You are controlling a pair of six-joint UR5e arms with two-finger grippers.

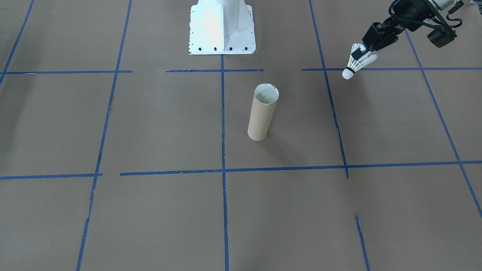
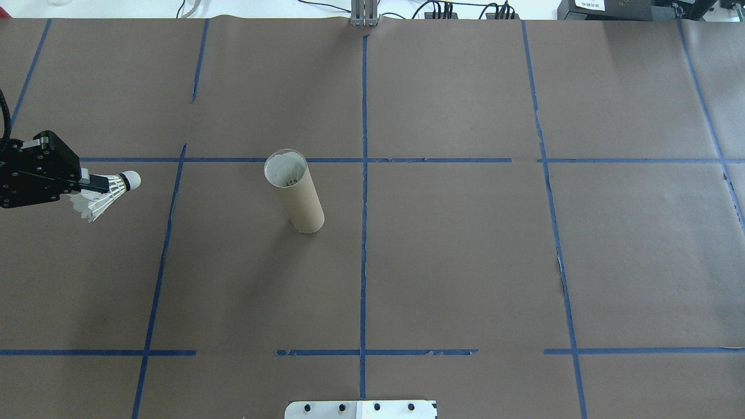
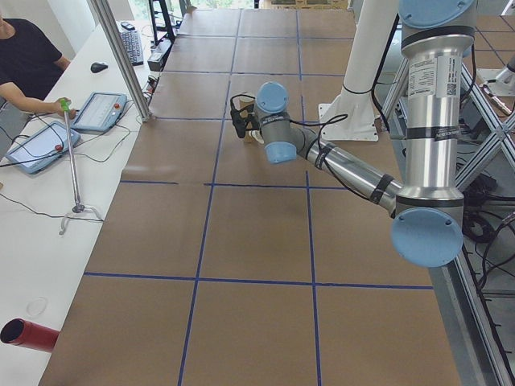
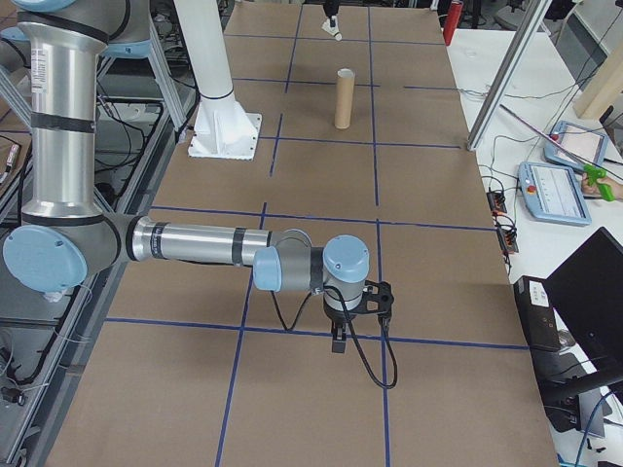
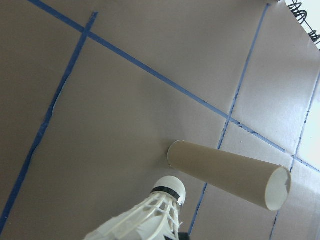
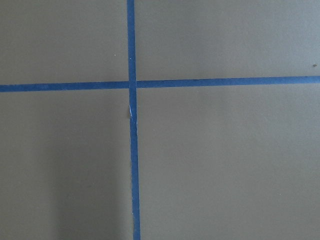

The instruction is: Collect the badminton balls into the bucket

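Observation:
My left gripper [image 1: 362, 50] [image 2: 88, 182] is shut on the feathers of the white shuttlecock [image 1: 357, 62] [image 2: 109, 190], the badminton ball. It holds the ball in the air with the cork tip pointing toward the bucket. The bucket [image 1: 263, 113] [image 2: 295, 195] is a tan cardboard tube standing upright near the table's middle, mouth open. In the left wrist view the shuttlecock [image 5: 150, 215] sits at the bottom with the bucket [image 5: 227, 172] beyond it, apart from it. My right gripper [image 4: 339, 341] hovers low over the table far from both; whether it is open or shut I cannot tell.
The white robot base [image 1: 222, 26] [image 2: 361, 409] stands at the table's robot-side edge. Blue tape lines grid the brown surface. Beyond the far edge a side bench carries tablets [image 3: 100, 111], a red cylinder [image 3: 28, 334] and a person's arm [image 3: 32, 100].

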